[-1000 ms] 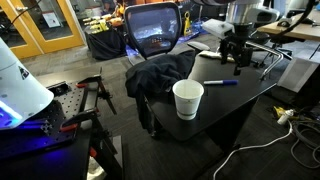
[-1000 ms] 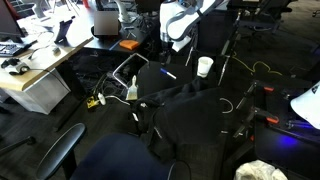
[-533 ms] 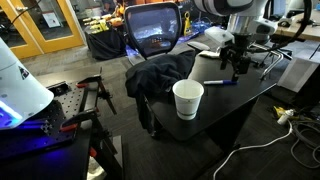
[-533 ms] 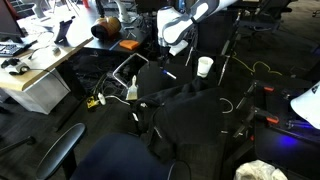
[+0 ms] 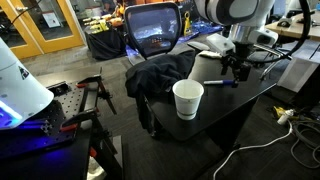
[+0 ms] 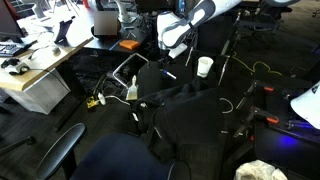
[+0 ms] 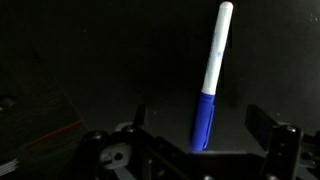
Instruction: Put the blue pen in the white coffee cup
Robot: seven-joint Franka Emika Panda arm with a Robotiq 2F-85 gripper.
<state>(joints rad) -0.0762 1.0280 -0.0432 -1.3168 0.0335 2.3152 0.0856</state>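
On the black bench (image 5: pixel 228 106), the blue pen (image 5: pixel 221 83) lies flat, just behind the white cup (image 5: pixel 187 99) and not touching it. The cup stands upright near the bench's front edge, its mouth open. Above one end of the pen hangs the hand (image 5: pixel 238 69), pointing down.

The wrist view shows the relation more plainly. The pen (image 7: pixel 212 75) runs almost straight away from the camera, leaning slightly to one side. Its blue half is nearest the hand (image 7: pixel 200 130) and its pale half stretches beyond. The fingers (image 7: pixel 263 120) are spread wide, one on each side of the blue half, with a clear gap to the pen on both sides, so nothing is held yet.

The pen's long axis lies across the line between the fingers, which suits a pinch. I judge that the hand needs to drop straight down and close on the blue half. From there the cup is near, seemingly off toward the pen's pale end.
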